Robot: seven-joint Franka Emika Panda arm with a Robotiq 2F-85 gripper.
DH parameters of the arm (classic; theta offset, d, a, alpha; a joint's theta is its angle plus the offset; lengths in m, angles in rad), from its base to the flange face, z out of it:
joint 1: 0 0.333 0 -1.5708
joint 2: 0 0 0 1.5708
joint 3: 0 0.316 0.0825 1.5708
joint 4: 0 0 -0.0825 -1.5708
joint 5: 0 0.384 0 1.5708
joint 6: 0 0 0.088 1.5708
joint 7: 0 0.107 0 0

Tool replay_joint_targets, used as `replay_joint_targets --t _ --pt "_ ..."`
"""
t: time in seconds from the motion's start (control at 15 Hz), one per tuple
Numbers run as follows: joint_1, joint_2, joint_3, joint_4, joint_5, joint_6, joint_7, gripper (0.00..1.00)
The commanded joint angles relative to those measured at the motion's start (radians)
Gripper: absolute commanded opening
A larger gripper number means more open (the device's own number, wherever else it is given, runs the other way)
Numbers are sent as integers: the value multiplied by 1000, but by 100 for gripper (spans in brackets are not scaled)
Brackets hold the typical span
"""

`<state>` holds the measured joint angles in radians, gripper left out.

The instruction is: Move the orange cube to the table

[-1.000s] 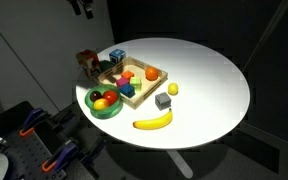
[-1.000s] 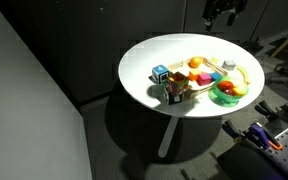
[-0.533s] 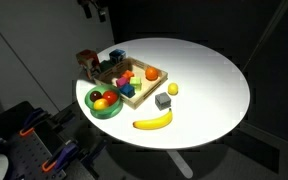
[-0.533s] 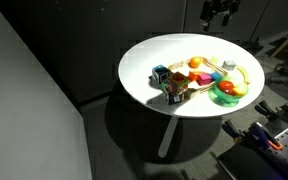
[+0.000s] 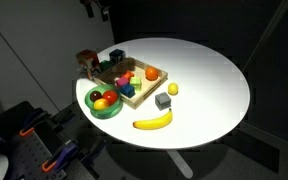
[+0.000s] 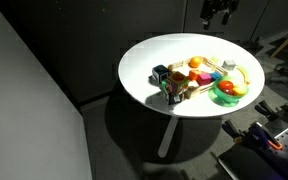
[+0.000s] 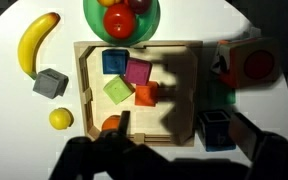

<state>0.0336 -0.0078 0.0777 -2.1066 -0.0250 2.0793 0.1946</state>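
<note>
The orange cube (image 7: 146, 96) lies in the wooden compartment tray (image 7: 188, 95), next to a green block (image 7: 117, 91) and a magenta block (image 7: 137, 72). It shows small in an exterior view (image 5: 130, 77). The tray sits on the round white table (image 5: 209, 80), which also shows in the other exterior view (image 6: 149, 60). My gripper (image 7: 174, 160) hangs high above the table's edge in both exterior views (image 5: 92, 8) (image 6: 220, 12). Its dark fingers stand wide apart, open and empty, far from the cube.
A rounder orange piece (image 7: 109, 124) and a blue block (image 7: 115, 61) share the tray. Around it are a green bowl of fruit (image 7: 122, 15), a banana (image 7: 36, 40), a grey cube (image 7: 50, 83), a lemon (image 7: 61, 119), a brown cube (image 7: 249, 65) and a patterned blue cube (image 7: 216, 128).
My gripper has shifted slightly, high above the table's edge. Nothing on the table has moved.
</note>
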Motion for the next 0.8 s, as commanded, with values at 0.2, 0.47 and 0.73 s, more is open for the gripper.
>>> replay_joint_targets --t 0.2,0.47,0.73 --pt "3 54 -15 46 0 -25 6 100" --pt "1 132 -31 89 -8 -28 11 100" --pt "1 222 -48 137 -3 -10 1 100"
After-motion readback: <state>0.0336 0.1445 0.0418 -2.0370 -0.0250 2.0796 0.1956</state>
